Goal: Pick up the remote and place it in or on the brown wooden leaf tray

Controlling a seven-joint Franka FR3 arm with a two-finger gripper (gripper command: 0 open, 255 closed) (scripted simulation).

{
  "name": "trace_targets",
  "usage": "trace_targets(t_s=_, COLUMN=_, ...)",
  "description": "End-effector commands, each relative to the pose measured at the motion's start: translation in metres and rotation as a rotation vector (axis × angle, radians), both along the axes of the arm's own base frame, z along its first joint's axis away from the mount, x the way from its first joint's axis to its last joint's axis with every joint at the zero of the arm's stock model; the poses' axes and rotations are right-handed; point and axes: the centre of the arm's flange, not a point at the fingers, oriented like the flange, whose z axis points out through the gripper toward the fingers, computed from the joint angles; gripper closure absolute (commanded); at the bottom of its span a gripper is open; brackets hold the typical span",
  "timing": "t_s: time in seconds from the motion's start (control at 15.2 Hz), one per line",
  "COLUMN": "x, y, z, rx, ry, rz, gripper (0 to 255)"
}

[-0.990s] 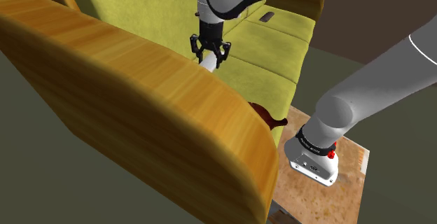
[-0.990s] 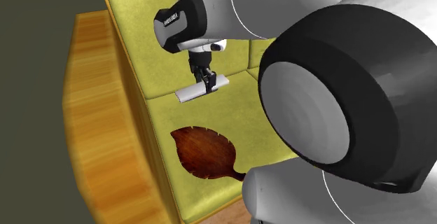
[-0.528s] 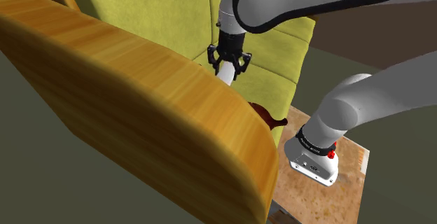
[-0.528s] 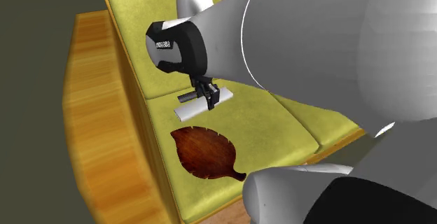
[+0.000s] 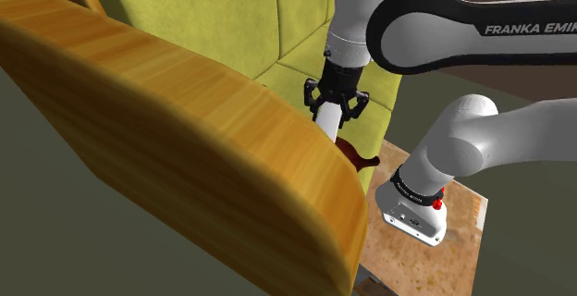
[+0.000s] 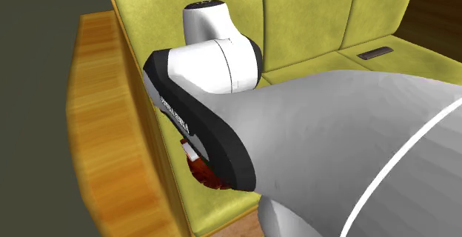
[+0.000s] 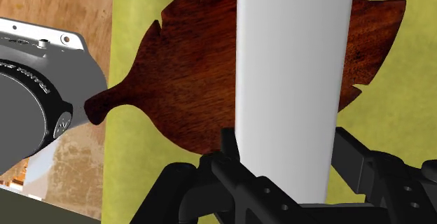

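My gripper (image 5: 335, 107) is shut on a plain white-grey remote (image 5: 327, 124), which hangs lengthwise below the fingers. In the wrist view the remote (image 7: 290, 82) is clasped between both black fingers (image 7: 232, 150) and held directly over the brown wooden leaf tray (image 7: 182, 82). The tray (image 5: 357, 154) lies flat on the yellow-green sofa seat, near its front edge, half hidden behind the wooden armrest. In the second exterior view the arm covers most of the tray (image 6: 201, 171), and a sliver of the remote (image 6: 190, 152) shows just above it.
A broad wooden sofa armrest (image 5: 185, 128) rises close beside the gripper. The robot's base (image 7: 35, 103) and stand (image 5: 425, 257) sit just past the tray's stem. A small dark flat object (image 6: 374, 52) lies on the far seat cushion. The sofa back (image 5: 231, 17) stands behind.
The gripper has carried the remote toward the shoulder view's right and lower, from over the sofa cushion to right above the leaf tray. The arm now blocks much of the second exterior view.
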Motion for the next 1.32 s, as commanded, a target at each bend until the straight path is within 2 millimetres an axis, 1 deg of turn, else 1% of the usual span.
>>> trace_targets(t_s=0.0, x=-0.028, y=0.005, z=0.000, rx=0.001, ry=0.000, rz=0.000, gripper=255)
trace_targets(t_s=0.07, x=-0.029, y=0.006, z=0.000, rx=0.001, ry=0.000, rz=0.000, gripper=255)
trace_targets(t_s=0.99, x=-0.029, y=0.006, z=-0.076, rx=0.001, ry=0.000, rz=0.000, gripper=255)
trace_targets(t_s=1.25, x=-0.029, y=0.006, z=-0.076, rx=0.001, ry=0.000, rz=0.000, gripper=255)
